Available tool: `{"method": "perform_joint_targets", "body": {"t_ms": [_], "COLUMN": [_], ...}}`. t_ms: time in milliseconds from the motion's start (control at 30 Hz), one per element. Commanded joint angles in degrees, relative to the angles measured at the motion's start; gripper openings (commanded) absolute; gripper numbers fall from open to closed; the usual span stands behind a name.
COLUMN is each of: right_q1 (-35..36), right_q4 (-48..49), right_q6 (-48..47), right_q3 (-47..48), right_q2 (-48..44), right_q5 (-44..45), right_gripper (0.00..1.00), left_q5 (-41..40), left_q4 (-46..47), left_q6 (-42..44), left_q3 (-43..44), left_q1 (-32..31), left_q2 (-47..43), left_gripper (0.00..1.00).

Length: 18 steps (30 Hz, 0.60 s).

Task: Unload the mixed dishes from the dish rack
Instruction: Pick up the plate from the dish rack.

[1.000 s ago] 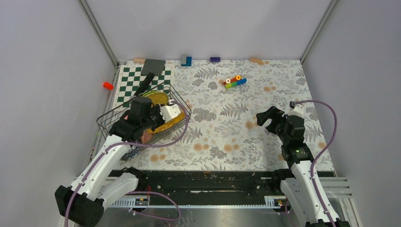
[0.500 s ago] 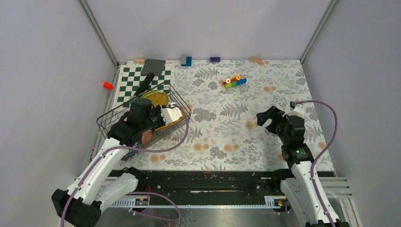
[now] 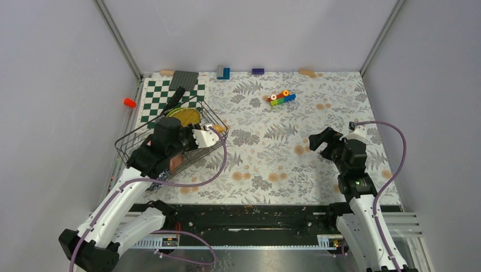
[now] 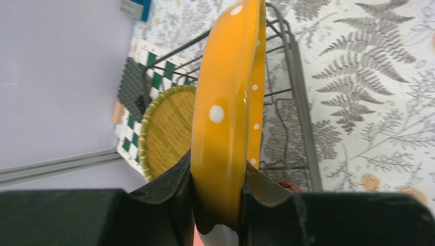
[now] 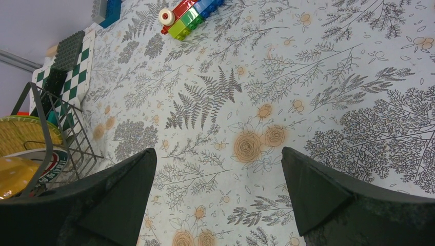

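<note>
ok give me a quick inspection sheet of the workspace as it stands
surface: fern-and-flower print cloth over the table
job's things: black wire dish rack at left; yellow plate, white-dotted, on edge; round green-rimmed woven piece and white plate in the rack
clutter: toy bricks; chequered board behind the rack; loose bricks along the far edge
grippers: left claw shut on the yellow plate; right claw open over the cloth, holding nothing
cables: purple cables looped along both arms
surroundings: plain grey walls; an orange-red object by the left wall
</note>
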Motion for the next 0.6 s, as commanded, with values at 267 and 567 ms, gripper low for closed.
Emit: {"method": "perform_joint_targets", "body": {"t_ms": [267,567], "right_q1": [-0.1,-0.1], "right_q4": [-0.88,-0.97], "right_q6": [-1.07,-1.16], "right_q3": [0.17,-0.39], "right_q2": [-2.33,-4.79], "right_q5": [0.83,0.15], "right_gripper": [0.99,0.99], "left_q5": [-0.46,7.23], "left_q4": [13.72,8.51], "left_q6": [2.25,-4.09], "left_q3": [9.68,15.52], "left_q1": [-0.21,-0.39], "left_q2": [-4.13,-3.83], "left_gripper": [0.0,0.0]}}
